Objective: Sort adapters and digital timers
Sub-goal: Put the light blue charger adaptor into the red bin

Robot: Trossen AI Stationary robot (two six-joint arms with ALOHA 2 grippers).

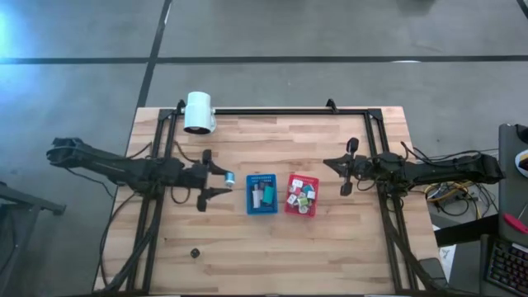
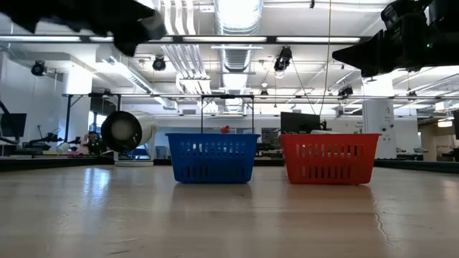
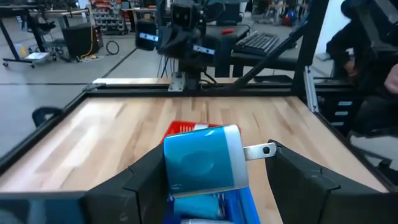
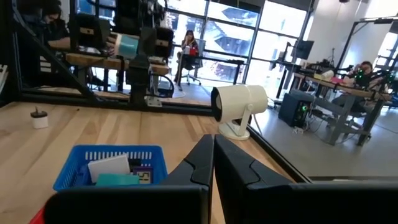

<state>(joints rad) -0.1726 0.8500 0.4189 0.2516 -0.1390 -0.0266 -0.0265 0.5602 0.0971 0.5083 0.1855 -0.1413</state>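
- left gripper (image 1: 226,181) is clamped on a blue adapter, held up in the air just short of the blue basket (image 1: 261,195)
- left wrist view: adapter sits between the two dark fingers (image 3: 144,175), its pale back edge and a small metal tab off to one side; blue basket rim directly below and ahead of it, red basket (image 3: 185,127) just beyond
- high view: held adapter (image 1: 231,177) shows as a small blue block at the fingertips, just beside the blue basket's near wall, not inside it
- blue basket already holds a few digital timers (image 1: 261,195), teal, white and dark ones lying flat
- red basket (image 1: 302,195) touching or just beside the blue one, on the side away from the left gripper; filled with adapters (image 1: 302,195), small white cubes with dark marks
- right gripper (image 1: 347,165) fingers pressed together, holding nothing, hangs above the table near the red basket's far side
- right wrist view: blue basket (image 4: 109,165) ahead of the closed fingers (image 4: 194,165), white cylinder (image 4: 239,104) well beyond it at table edge
- one small dark thing (image 1: 195,252) lies on the wooden table (image 1: 346,247), well apart from both grippers
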